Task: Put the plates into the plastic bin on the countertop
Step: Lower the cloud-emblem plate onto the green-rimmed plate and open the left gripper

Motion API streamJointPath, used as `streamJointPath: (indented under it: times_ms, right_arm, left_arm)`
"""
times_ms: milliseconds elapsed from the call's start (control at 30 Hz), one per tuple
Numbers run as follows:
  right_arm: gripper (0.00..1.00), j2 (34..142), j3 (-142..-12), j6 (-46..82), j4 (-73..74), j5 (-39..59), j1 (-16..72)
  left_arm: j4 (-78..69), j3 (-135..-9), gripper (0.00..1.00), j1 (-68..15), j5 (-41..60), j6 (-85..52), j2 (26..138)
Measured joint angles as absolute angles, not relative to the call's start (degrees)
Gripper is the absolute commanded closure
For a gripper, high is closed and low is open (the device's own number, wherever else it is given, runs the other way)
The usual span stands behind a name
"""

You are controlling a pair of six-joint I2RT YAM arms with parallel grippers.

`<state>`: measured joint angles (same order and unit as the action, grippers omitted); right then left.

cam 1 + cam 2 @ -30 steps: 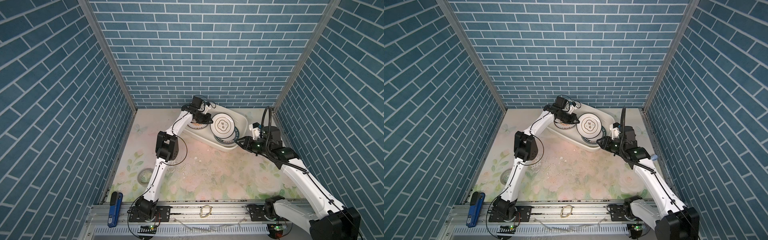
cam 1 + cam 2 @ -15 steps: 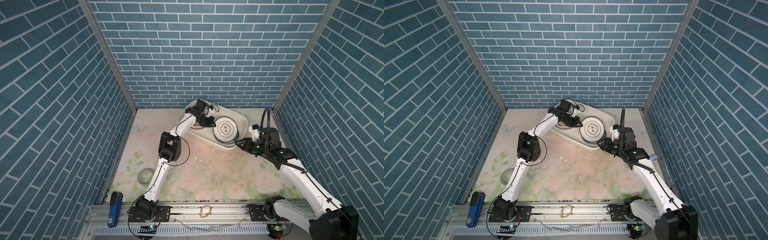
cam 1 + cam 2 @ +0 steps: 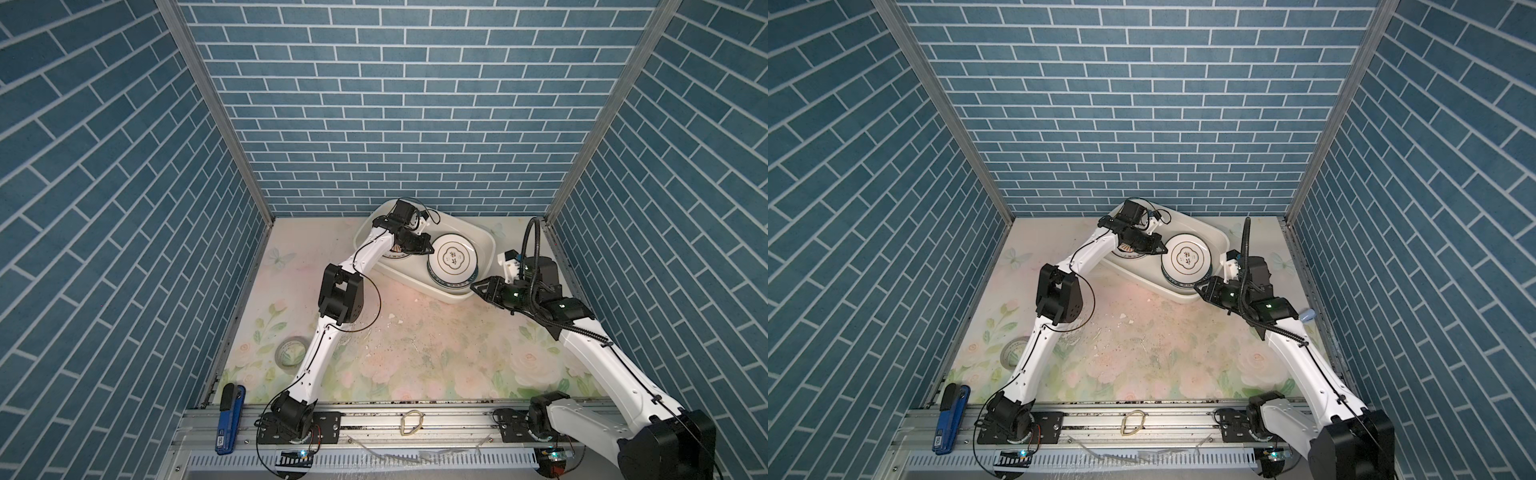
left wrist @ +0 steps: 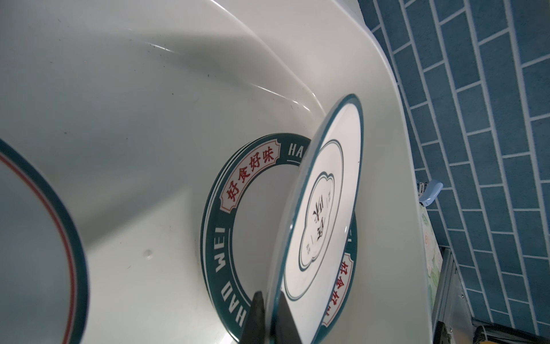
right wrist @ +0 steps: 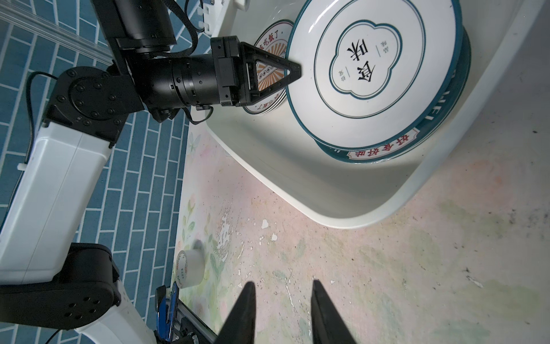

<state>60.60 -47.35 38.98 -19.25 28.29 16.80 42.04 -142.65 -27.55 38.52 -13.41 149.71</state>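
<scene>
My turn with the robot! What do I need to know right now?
Left gripper: jaws shut on the rim of the quatrefoil plate, held tilted over the green-lettered plates in the plastic bin.
Right gripper: open, empty, above the countertop beside the bin.
Done: sunburst plates and the green-lettered ones are in the bin.
Left: lay the held plate down and let go. No plate shows outside the bin.
</scene>
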Motion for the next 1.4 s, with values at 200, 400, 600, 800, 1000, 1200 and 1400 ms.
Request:
streamJointPath:
  times_ms: [200,400,600,800,1000,1200,1400]
  right_arm:
    - [0.68,60.6,-47.0,39.0,-19.0,28.3,16.6]
    - [0.68,60.6,-47.0,39.0,-18.8,28.3,16.4]
    - [0.68,60.6,-47.0,39.0,-18.5,28.3,16.3]
    - [0.68,60.6,-46.8,39.0,-17.8,28.3,16.1]
    - [0.68,61.2,-46.0,39.0,-16.8,28.4,16.0]
    - [0.68,61.3,-45.6,39.0,-16.1,28.7,15.8]
    - [0.68,61.3,-45.6,39.0,-15.7,28.9,15.7]
  left_arm:
    - [42.1,-142.6,0.88,-27.7,38.3,-13.5,149.7]
    - [42.2,-142.6,0.84,-27.9,38.1,-13.2,149.8]
    - [42.3,-142.6,0.77,-27.9,38.1,-13.0,149.8]
    - [42.9,-142.6,0.69,-28.0,37.6,-12.1,149.8]
    - [43.1,-142.6,0.56,-28.0,37.2,-11.4,149.8]
    - [44.3,-142.6,0.44,-28.0,36.4,-10.2,149.8]
    - [44.6,-142.0,0.39,-28.1,36.0,-9.6,149.8]
